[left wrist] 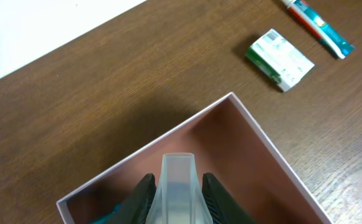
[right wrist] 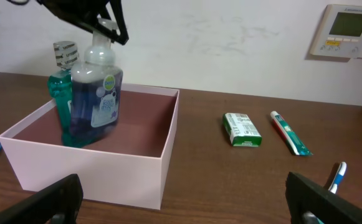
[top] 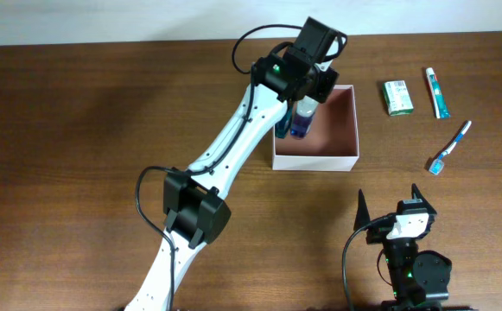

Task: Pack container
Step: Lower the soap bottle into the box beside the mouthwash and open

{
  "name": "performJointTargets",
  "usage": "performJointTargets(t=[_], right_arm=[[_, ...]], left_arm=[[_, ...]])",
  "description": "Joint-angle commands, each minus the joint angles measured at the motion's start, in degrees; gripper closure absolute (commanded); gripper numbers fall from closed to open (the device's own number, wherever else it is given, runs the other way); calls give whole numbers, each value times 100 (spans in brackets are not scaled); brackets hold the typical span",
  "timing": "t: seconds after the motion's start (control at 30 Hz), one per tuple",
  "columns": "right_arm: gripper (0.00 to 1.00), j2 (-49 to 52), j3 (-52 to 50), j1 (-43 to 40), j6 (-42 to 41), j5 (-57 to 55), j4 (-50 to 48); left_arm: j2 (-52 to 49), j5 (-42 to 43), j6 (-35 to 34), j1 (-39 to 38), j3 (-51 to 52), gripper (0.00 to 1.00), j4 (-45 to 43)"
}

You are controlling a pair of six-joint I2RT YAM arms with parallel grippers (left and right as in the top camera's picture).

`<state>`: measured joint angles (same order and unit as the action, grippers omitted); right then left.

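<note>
A brown wooden bench (top: 78, 104) sits in front of a plain white wall (right wrist: 230, 37). The container (top: 315, 161) stands on the far half of the bench, a bit right of the middle. It is a square open box, white outside and pinkish inside.

The left gripper (left wrist: 177, 198) reaches over the far left part of the container. Its jaws are squeezed tight on the clear top of a blue bottle (right wrist: 96, 106). The bottle hangs down inside the box and leans a little. Its bottom shows above the near wall's rim, but I cannot tell if it touches the floor of the box. A teal bottle (right wrist: 59, 93) is in the box too, right beside the blue one on its left.

I think the step now is putting the blue bottle in. Next, the arm needs to lower it until it stands, let go, and lift straight up so it does not bump the teal bottle.

The right gripper (top: 390, 206) waits at the near edge of the bench with its jaws spread wide and nothing in them. To the right of the box lie a green-and-white carton (top: 397, 97), a toothpaste tube (top: 437, 92) and a toothbrush (top: 451, 147). These are not packed yet, and they are on the right arm's side.
</note>
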<state>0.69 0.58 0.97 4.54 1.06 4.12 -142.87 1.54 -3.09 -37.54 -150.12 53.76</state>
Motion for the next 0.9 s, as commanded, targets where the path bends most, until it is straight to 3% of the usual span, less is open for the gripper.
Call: performJointTargets(t=[0.0,0.13,0.87], right_arm=[[1,-37,-26,52,-7,-26,35],[1,-37,-26,52,-7,-26,35],[1,-37,-26,52,-7,-26,35]], left_arm=[[46,68,-76,17,-184,74,-59],[35,72,-76,17,-184,68,-59],[35,63,-74,22,-184,67,175]])
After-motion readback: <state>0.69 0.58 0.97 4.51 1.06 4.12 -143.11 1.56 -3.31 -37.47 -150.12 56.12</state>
